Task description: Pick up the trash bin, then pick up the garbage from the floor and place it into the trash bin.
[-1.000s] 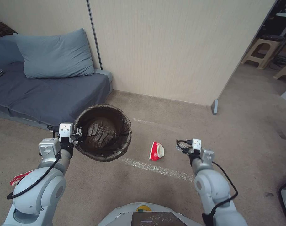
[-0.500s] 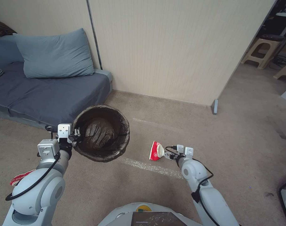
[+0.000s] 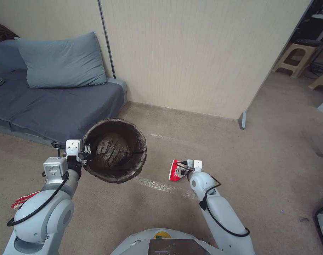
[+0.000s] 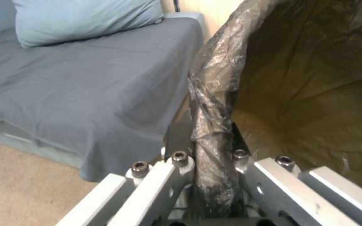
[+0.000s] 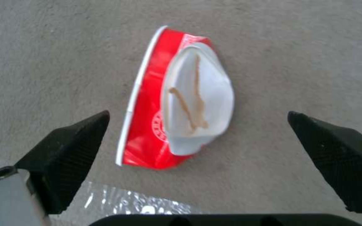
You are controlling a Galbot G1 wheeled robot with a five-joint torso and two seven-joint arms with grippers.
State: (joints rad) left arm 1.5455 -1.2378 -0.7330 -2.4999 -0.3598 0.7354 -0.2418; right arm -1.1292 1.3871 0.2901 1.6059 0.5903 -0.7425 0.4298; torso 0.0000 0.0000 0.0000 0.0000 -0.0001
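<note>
moved since a second ago: right gripper (image 3: 181, 171), from out to the right of the crushed cup (image 3: 175, 170) to directly over it. crushed cup: red and white, flat on the carpet (image 3: 275, 141) beside a strip of clear tape (image 3: 158, 186). right gripper: fingers (image 5: 63, 147) spread wide, one either side of the cup, not touching. trash bin (image 3: 113, 150): dark-bagged, held off the floor in front of the sofa (image 3: 55, 102). left gripper (image 3: 84, 153): clamped on its bagged rim.
</note>
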